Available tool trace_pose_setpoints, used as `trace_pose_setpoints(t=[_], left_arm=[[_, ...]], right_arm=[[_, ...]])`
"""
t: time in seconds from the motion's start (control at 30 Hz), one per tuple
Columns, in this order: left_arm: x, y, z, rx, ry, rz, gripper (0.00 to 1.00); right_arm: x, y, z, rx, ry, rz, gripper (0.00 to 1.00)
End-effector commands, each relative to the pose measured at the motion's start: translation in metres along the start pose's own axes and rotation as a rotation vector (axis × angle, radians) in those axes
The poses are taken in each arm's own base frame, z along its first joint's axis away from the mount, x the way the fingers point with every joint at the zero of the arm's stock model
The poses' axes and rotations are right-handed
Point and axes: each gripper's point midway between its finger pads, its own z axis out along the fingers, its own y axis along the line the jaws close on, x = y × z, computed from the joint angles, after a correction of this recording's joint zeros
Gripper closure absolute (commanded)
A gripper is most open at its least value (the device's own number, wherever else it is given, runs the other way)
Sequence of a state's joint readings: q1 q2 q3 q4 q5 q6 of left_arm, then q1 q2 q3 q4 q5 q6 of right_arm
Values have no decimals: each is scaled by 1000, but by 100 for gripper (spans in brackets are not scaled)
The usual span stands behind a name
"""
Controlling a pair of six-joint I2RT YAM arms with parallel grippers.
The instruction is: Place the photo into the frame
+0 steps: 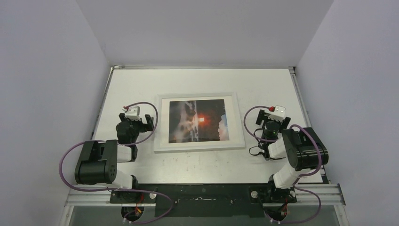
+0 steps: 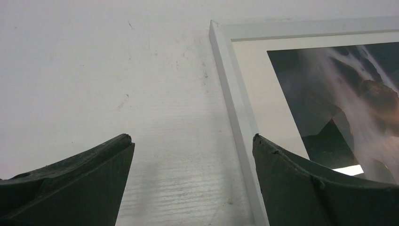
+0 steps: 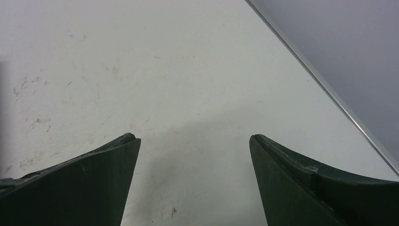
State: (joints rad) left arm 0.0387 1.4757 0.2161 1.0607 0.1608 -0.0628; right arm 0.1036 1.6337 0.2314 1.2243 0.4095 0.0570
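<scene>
The white frame (image 1: 200, 147) lies flat in the middle of the table with the sunset photo (image 1: 199, 120) inside it. In the left wrist view the frame's left border (image 2: 225, 61) and part of the photo (image 2: 329, 94) show at the right. My left gripper (image 1: 136, 113) is open and empty just left of the frame; its jaws (image 2: 192, 137) stand wide apart over the bare table, the right finger over the frame's edge. My right gripper (image 1: 277, 112) is open and empty to the right of the frame, and its jaws (image 3: 194, 136) stand wide over the bare table.
The white table (image 1: 202, 82) is walled in on the left, back and right. A metal rail (image 3: 324, 87) runs along the table's right edge. Both arm bases sit on the black mount (image 1: 202, 193) at the near edge.
</scene>
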Motion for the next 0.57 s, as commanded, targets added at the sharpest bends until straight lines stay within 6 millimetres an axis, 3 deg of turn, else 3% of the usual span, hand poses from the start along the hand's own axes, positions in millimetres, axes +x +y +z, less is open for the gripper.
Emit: trace_pose_setpoints(t=[0.0, 0.53], left_arm=[[-33, 3, 7, -19, -114, 26, 4], [-32, 3, 8, -28, -107, 28, 4]], right_arm=[[-13, 16, 0, -59, -39, 30, 10], [-13, 16, 0, -60, -39, 29, 10]])
